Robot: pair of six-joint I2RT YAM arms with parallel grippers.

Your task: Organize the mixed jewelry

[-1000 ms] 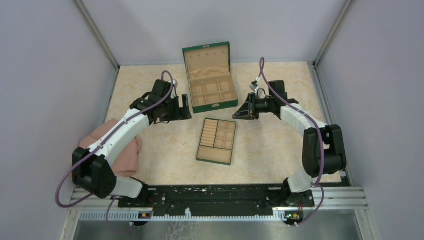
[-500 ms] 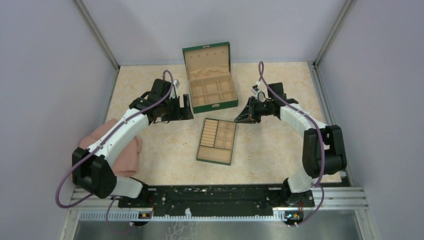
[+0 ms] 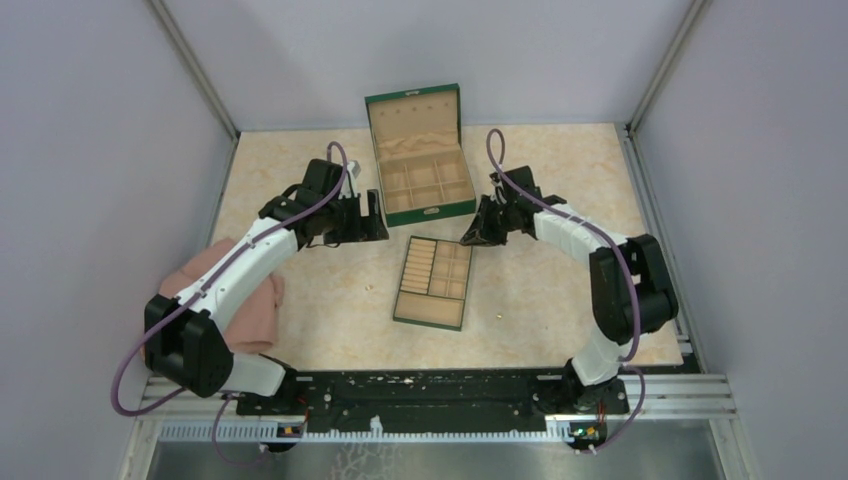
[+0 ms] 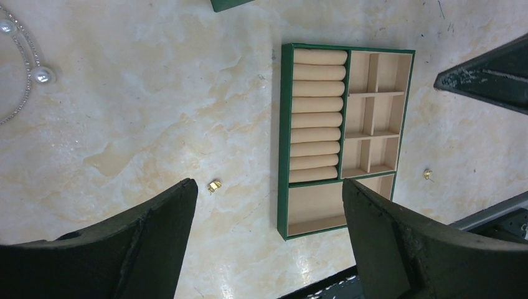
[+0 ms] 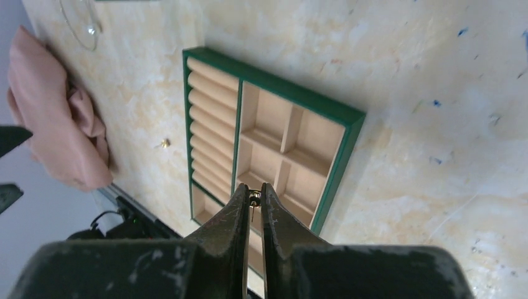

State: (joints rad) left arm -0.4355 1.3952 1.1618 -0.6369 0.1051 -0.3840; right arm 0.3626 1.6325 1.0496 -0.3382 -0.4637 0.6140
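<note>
A small gold earring (image 5: 254, 197) is pinched between the tips of my right gripper (image 5: 254, 190), which is shut on it above the flat green divided tray (image 5: 348, 143). From above, my right gripper (image 3: 470, 236) hangs at the far right corner of the tray (image 3: 445, 308). My left gripper (image 4: 268, 187) is open and holds nothing; it (image 3: 368, 216) hovers to the left of the tray (image 4: 314, 208). Loose jewelry lies on the table: a gold piece (image 4: 214, 185) left of the tray, another (image 4: 427, 174) to its right, and a pearl chain (image 4: 28, 75).
The open green box (image 3: 430, 212) with beige compartments stands behind the tray. A pink cloth (image 3: 250, 305) lies at the table's left edge by the left arm. Grey walls close in the left, back and right sides.
My right arm has lowered its shut gripper at the tray's far right corner. The left arm has not moved.
</note>
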